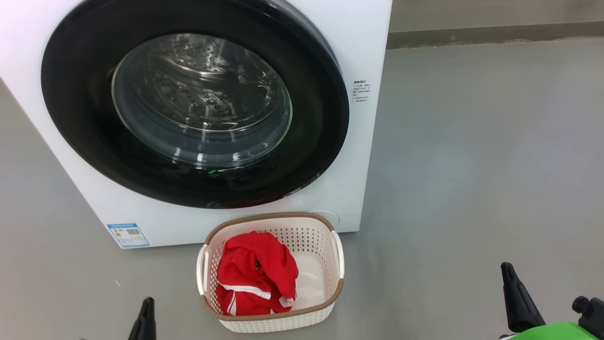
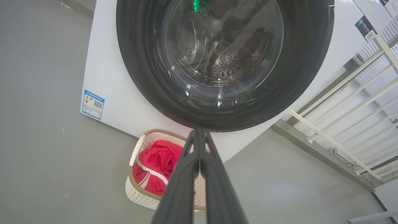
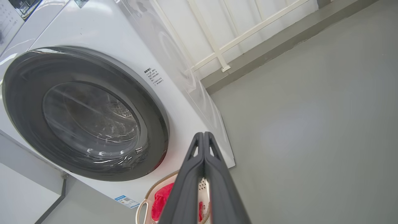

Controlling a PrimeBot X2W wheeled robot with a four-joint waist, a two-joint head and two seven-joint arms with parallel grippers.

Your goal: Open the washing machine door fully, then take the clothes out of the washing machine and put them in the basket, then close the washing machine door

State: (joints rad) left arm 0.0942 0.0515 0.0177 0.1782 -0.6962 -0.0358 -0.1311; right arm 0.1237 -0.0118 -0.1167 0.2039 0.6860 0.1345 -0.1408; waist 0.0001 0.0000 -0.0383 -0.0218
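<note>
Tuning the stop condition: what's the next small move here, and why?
Probably none beyond holding both arms back and stopping. The round black-rimmed glass washing machine door looks shut against the white washing machine, the red white-striped clothes lie in the cream perforated plastic basket, and the left gripper and right gripper hang clear, jaws shut and empty. Whether the latch caught, I cannot tell.

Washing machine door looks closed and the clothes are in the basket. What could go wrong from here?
1. The washing machine door looks closed, but whether its latch caught cannot be told; it may swing open.
2. The basket stands close against the washing machine, just ahead of the shut left gripper and right gripper; a careless move could knock it.
3. The clothes are heaped on one side; a knock might spill them.
</note>
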